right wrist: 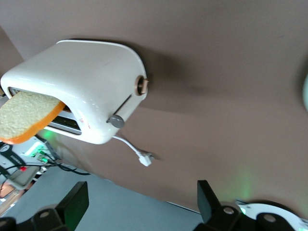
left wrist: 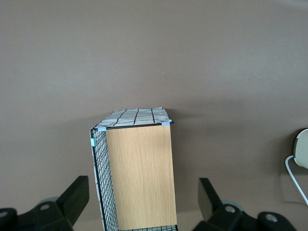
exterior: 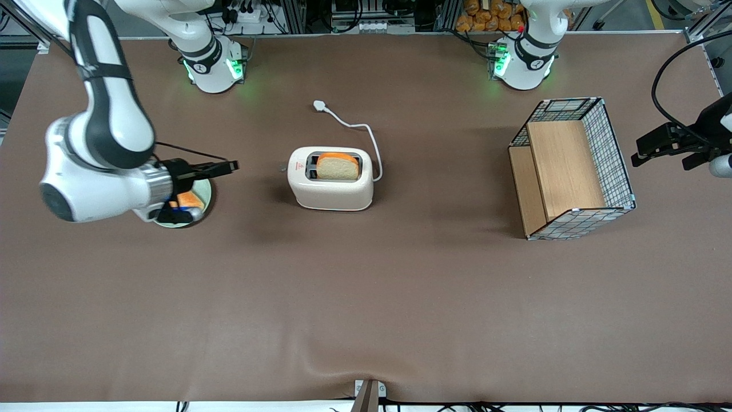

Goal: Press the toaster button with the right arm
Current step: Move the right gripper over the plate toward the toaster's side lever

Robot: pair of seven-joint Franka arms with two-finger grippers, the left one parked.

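Arm w/ wrist tilted, so our gripper points slantwise down toward the toaster, above a plate, well apart from the toaster; fingers spread apart, holding nothing. We count one toaster, one bread slice standing in a slot, one plate, one wire basket toward the parked arm's end. Toaster sits mid-table, long axis running arm to arm. Its short end w/ the button faces our gripper. Cord trails away from the front camera.
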